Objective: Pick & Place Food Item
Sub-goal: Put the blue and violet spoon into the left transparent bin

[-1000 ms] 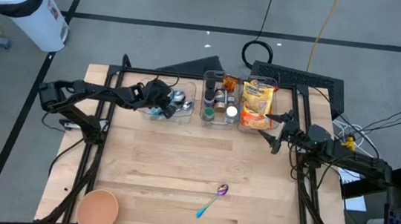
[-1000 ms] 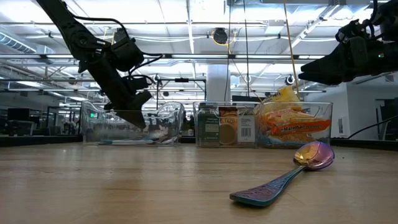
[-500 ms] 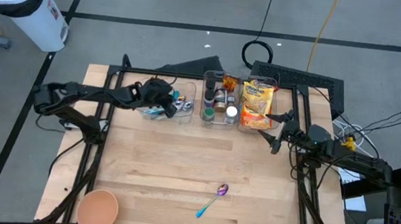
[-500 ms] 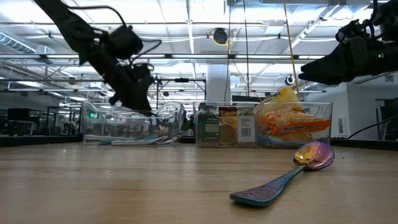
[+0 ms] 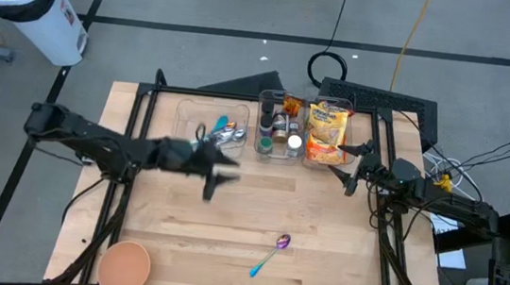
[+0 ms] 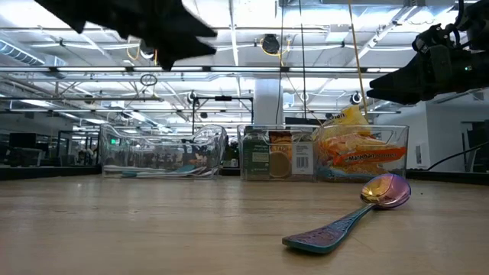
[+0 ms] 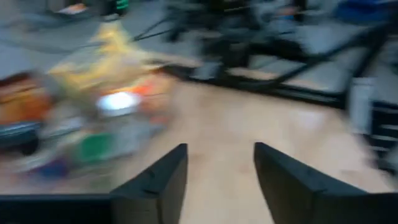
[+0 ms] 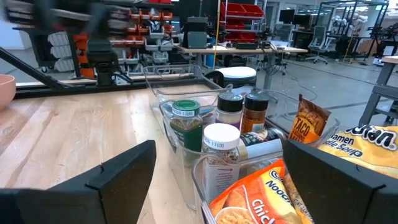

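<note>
Plainly the right gripper (image 5: 344,178), fingers apart and empty, sits just beside the noodle soup packet (image 5: 326,133) in the bin at the far right edge, while the left gripper (image 5: 214,178), also apart, hangs mid-table, farther off.

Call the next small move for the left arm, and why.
Probably swing the left claw toward the spoon on the table and line up on it. The left claw is open and empty over bare table in front of the bins, so no food item is held yet. The right claw waits open by the noodle packet.
</note>
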You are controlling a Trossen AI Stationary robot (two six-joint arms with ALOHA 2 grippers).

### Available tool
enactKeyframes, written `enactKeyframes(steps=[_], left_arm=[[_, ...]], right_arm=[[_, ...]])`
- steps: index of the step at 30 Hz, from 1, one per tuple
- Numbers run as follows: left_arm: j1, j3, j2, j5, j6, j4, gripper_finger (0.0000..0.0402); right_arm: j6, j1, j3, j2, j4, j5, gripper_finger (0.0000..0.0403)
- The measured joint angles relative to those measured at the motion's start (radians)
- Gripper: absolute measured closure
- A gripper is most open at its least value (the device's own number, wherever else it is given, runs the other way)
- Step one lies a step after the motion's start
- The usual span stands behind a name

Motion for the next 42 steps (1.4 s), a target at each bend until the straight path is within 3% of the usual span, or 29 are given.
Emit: enactKeyframes(steps=[7, 13, 24, 35, 42], left_arm=[[-0.250, 0.134, 0.152, 0.002, -0.017, -0.024, 0.0129], [-0.331, 0.333, 0.373, 0.006, 0.091, -0.070, 0.0106], [-0.233, 0.590, 0.748, 0.285, 0.086, -0.072, 0.0105], [-0.153, 0.663, 0.961, 0.316, 0.079, -0.018, 0.0105], [-0.135, 0.663, 1.019, 0.417, 0.027, 0.065, 0.0105]], right_arm=[[0.000, 0.000, 0.000, 0.000, 0.000, 0.000, 0.0055], [0.000, 0.000, 0.000, 0.000, -0.001, 0.000, 0.0055], [0.000, 0.000, 0.000, 0.000, -0.003, 0.000, 0.0055], [0.000, 0.000, 0.000, 0.003, 0.000, 0.001, 0.0055], [0.000, 0.000, 0.000, 0.009, 0.000, 0.000, 0.0055]])
